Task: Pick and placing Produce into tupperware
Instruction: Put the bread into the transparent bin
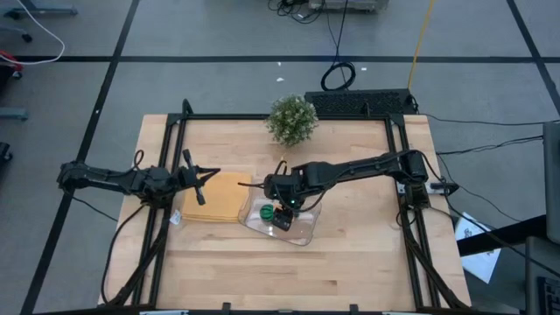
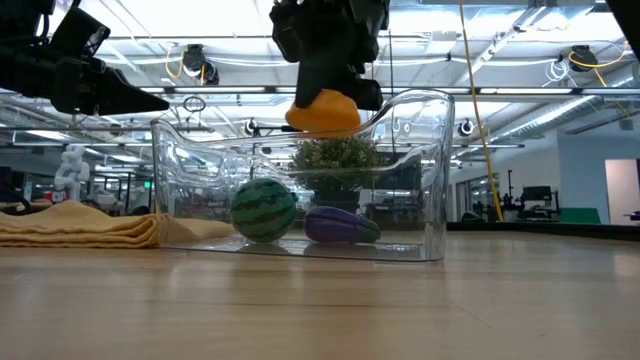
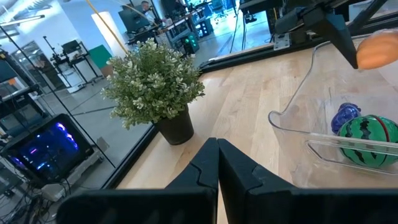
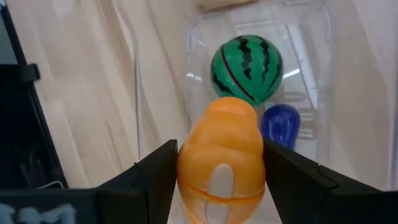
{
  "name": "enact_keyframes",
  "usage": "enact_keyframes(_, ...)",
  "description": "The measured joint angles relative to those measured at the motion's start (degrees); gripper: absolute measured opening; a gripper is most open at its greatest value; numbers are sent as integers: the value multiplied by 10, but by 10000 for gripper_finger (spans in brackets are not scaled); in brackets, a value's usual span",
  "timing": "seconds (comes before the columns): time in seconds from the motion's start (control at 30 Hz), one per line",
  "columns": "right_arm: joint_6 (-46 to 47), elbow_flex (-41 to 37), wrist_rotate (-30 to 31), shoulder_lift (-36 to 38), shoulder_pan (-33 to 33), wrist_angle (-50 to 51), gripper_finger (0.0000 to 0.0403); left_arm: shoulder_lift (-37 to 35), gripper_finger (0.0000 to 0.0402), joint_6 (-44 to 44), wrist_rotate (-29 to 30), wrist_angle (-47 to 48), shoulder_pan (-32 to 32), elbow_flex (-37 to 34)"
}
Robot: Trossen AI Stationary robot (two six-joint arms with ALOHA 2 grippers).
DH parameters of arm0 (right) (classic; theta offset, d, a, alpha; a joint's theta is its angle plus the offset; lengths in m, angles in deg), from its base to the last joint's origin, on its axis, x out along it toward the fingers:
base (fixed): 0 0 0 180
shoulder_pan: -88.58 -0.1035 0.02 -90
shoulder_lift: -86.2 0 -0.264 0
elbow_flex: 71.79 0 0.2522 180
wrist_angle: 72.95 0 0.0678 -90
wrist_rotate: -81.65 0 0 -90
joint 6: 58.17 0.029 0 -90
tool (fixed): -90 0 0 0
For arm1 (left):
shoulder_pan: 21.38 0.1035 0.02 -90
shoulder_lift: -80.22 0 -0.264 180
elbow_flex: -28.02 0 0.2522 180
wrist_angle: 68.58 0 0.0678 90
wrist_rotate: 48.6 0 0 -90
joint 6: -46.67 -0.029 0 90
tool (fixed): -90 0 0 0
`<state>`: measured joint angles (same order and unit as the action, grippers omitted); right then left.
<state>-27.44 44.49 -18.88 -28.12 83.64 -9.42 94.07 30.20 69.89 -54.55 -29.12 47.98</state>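
Note:
A clear tupperware (image 2: 410,175) (image 1: 308,229) (image 4: 193,37) stands on the table's middle. Inside it, on its floor, lie a round green striped piece (image 2: 264,209) (image 4: 246,67) (image 3: 369,139) and an elongated purple piece (image 2: 341,226) (image 4: 280,126) (image 3: 344,117). Above the container's rim hangs an orange rounded piece (image 2: 322,113) (image 4: 221,158) (image 3: 378,50), with my right gripper (image 4: 219,177) (image 1: 284,210) shut on it. My left gripper (image 3: 217,163) (image 1: 203,179) stays shut at the table's left, over the tan mat's edge, touching nothing. My right gripper pinches the orange piece between its two fingers, one on each of its sides (image 4: 186,163). The fingers (image 4: 155,171) slant steeply down from above. The piece (image 2: 322,113) hangs clear, above the tupperware's inside and over the green and purple pieces.
A tan-yellow mat (image 1: 217,197) (image 2: 80,228) lies left of the container, touching it. A bushy potted plant (image 1: 291,120) (image 3: 152,87) stands at the table's far edge. Black frame rails (image 1: 175,157) run along the left and right sides. Bare wood lies toward the near edge.

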Motion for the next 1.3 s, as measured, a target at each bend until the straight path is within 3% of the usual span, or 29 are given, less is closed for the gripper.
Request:
enact_keyframes(0.6, 24, -54, 19, 0, -22, -47, 208, 0, 3, 0, 0, 0, 0, 0)
enact_keyframes(0.83, 14, -59, 61, 0, -30, -58, 208, 0, 3, 0, 0, 0, 0, 0)
enact_keyframes(1.3, 1, -59, 59, -37, -42, -66, 208, 0, 3, 0, 0, 0, 0, 0)
